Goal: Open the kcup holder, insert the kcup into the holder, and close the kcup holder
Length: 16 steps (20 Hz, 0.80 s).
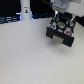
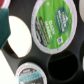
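The black kcup holder (image 1: 60, 32) stands at the exterior view's upper right, with my gripper (image 1: 60, 19) right above its top. A spot of green, the kcup (image 1: 60, 23), shows just under the gripper. The wrist view is very close up. There the kcup (image 2: 52, 25), a white pod with a green label top, lies tilted over the holder's black tray (image 2: 75, 50) of round slots. My fingers do not show clearly, so I cannot tell whether they are on the pod.
A second pod with a dark printed top (image 2: 30, 75) sits in a neighbouring slot, beside a white round shape (image 2: 20, 37). A dark empty slot (image 2: 62, 67) lies beside them. A blurred teal object (image 2: 4, 25) fills one edge of the wrist view. A white robot arm's base stands at the back.
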Motion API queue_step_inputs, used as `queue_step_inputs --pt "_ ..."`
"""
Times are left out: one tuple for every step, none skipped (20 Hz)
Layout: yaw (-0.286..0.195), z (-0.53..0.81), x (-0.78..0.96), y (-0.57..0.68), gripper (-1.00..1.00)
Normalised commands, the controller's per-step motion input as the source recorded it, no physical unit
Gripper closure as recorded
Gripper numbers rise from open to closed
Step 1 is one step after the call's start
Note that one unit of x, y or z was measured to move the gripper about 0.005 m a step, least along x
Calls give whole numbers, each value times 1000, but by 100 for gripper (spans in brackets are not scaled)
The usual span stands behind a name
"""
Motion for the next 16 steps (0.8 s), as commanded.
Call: queue_step_inputs --pt "58 550 489 -384 -100" --pt "52 494 519 -417 -100" --pt "52 440 527 -441 -100" --pt "56 410 523 -445 -100" --pt "59 361 510 -442 -100" --pt "58 369 531 -423 -100" --pt "54 348 552 -418 -100" --pt "47 325 580 -425 -100" --pt "37 303 617 -430 -100" --pt "34 265 636 -431 -100" --pt "35 242 641 -424 -100" --pt "32 205 640 -428 -100" --pt "40 172 619 -422 -100" --pt "42 143 604 -427 -100" --pt "42 94 595 -429 -100" --pt "42 98 608 -413 -100"
